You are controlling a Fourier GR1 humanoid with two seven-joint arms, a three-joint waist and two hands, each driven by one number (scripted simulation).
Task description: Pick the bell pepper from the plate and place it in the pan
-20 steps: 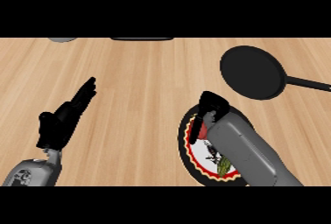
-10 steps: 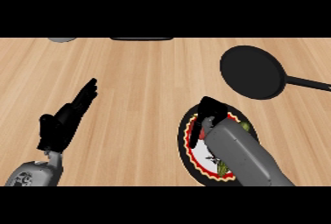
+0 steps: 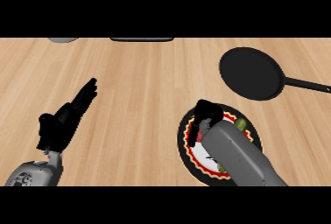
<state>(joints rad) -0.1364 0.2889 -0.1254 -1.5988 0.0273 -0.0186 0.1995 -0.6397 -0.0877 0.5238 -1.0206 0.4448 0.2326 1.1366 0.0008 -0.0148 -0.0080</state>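
On the worktop (image 3: 149,87): wooden surface that carries a plate and a pan, well apart from the left robot hand.
Plate (image 3: 186,139): dark rim with a red and white pattern, at the lower right; the right forearm covers much of it.
Bell pepper (image 3: 241,124): only a small green part shows on the plate, just beside the forearm, toward the far right rim.
Pan (image 3: 251,73): black and round, beyond the plate at the upper right, handle pointing to the right edge.
Right robot hand (image 3: 208,112): over the far part of the plate, bent down; whether its fingers are apart or together I cannot tell.
Left robot hand (image 3: 65,122): at the left, fingers straight and close together, holding nothing.
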